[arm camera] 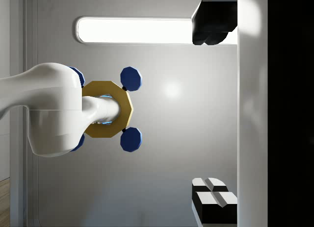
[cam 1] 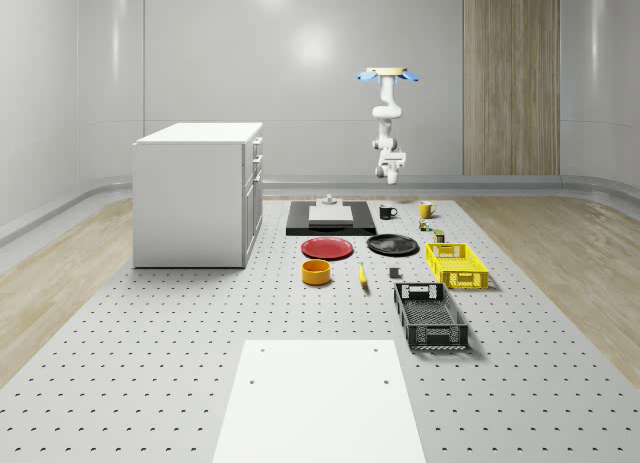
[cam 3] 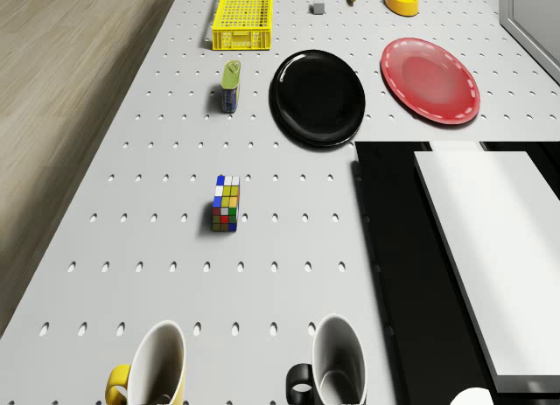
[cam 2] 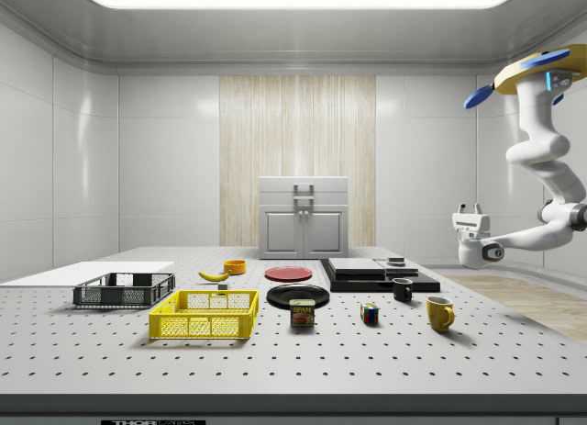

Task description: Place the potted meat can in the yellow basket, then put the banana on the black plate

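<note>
Nothing is done yet: your potted meat can (cam 3: 230,86) stands on the desk (cam 1: 150,333) just beside the yellow basket (cam 3: 242,18), the banana (cam 2: 214,275) beyond it, while the claw (cam 2: 471,210) hangs wide and empty.

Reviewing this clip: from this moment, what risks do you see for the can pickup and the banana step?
The potted meat can stands near the Rubik's cube and the black plate, so a loose descent might knock either. The gripper points upward, away from the table, while the drone hovers high beyond the mugs, so much reorienting remains. The banana lies low beside the orange bowl, inviting a bump.
</note>
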{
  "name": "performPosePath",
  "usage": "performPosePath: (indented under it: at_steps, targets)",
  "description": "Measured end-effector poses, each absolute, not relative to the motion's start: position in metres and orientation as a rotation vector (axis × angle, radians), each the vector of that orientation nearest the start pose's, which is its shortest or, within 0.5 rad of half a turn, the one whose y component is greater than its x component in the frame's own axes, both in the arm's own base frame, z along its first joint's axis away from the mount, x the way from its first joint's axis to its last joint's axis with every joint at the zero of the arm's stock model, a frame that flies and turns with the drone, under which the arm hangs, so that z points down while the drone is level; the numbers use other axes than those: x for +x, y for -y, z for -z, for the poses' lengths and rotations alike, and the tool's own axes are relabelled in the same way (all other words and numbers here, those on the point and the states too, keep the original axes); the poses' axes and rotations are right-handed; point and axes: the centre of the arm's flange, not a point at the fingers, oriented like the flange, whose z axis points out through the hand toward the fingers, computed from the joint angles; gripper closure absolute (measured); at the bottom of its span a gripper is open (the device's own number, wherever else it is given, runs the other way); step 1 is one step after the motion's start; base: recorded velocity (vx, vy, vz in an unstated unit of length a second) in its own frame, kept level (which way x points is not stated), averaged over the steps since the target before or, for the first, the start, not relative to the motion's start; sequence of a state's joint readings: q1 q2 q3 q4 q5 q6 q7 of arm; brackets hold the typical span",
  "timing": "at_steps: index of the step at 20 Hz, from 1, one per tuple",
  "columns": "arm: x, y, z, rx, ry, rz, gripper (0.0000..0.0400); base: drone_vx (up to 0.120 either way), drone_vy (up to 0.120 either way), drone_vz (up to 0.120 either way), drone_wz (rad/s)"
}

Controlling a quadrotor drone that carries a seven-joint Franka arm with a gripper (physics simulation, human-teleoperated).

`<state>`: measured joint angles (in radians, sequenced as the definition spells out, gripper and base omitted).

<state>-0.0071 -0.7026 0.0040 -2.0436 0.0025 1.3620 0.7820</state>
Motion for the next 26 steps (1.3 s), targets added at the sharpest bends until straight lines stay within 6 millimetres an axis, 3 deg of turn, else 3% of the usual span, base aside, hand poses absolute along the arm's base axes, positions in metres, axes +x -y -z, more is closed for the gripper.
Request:
performPosePath:
  at_steps: [26]
  targets:
    - [0.3023, -0.0017, -0.6913, -2.902, -1.202, 0.069, 0.0, 0.12, 0.112, 0.0, 0.0]
